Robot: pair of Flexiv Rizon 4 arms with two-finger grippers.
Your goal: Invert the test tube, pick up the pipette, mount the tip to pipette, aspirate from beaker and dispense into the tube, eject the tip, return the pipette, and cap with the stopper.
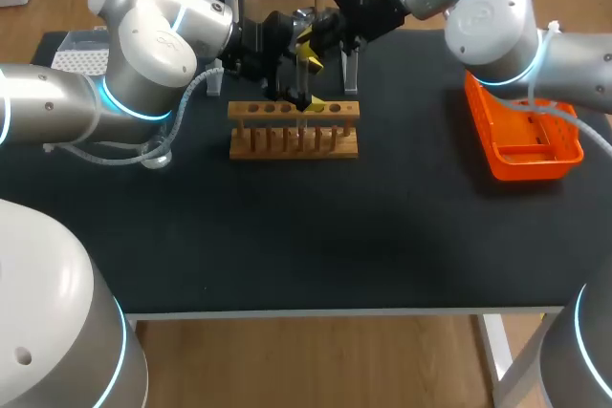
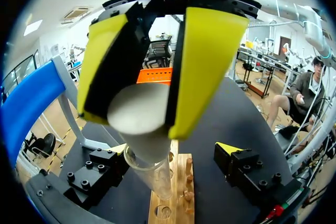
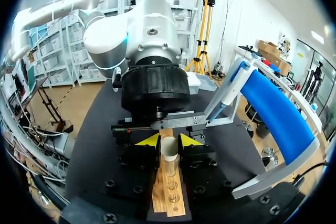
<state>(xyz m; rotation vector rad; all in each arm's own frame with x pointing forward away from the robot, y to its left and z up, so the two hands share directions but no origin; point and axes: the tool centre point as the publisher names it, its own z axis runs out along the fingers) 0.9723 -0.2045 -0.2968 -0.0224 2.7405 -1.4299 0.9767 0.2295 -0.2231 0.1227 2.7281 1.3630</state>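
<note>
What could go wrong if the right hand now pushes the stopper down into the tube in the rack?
The right hand grips the white cylindrical stopper only near its fingertips, so it may tilt or slip under a push. The left hand flanks the clear glass test tube with a gap on one side, so the tube could lean in the wooden rack. Both hands sit very close and might collide.

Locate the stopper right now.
The stopper is clamped between the right gripper's fingers, at the mouth of the test tube standing in the wooden rack, mid-table at the back in the head view.
</note>
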